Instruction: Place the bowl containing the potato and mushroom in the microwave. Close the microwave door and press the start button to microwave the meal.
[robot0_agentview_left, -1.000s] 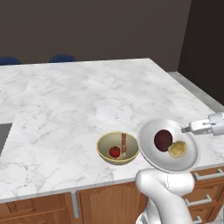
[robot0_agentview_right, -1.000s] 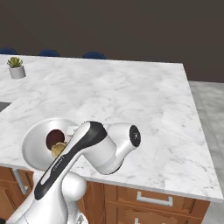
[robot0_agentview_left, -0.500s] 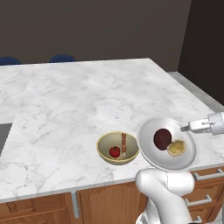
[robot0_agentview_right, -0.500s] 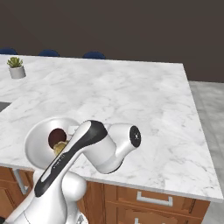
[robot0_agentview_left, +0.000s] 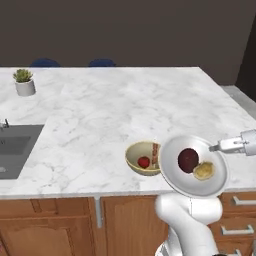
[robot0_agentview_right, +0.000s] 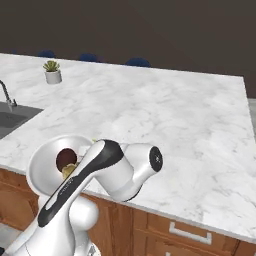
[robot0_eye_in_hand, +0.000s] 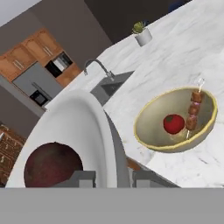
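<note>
While lifted, bowl (robot0_agentview_left: 193, 167) rim pinched in hand (robot0_eye_in_hand: 113, 177), mushroom (robot0_eye_in_hand: 52, 165) inside

1. A white marble counter (robot0_agentview_left: 115, 110) topped wooden cabinets (robot0_agentview_left: 55, 227).
2. A tan bowl (robot0_agentview_left: 142, 158) sat near its front edge, holding a red fruit (robot0_agentview_left: 144, 162) and a skewer (robot0_eye_in_hand: 193, 109).
3. A small potted plant (robot0_agentview_left: 24, 82) stood at the far left.
4. A sink (robot0_agentview_left: 15, 147) with a tap (robot0_agentview_right: 6, 95) was set into the left side.
</note>
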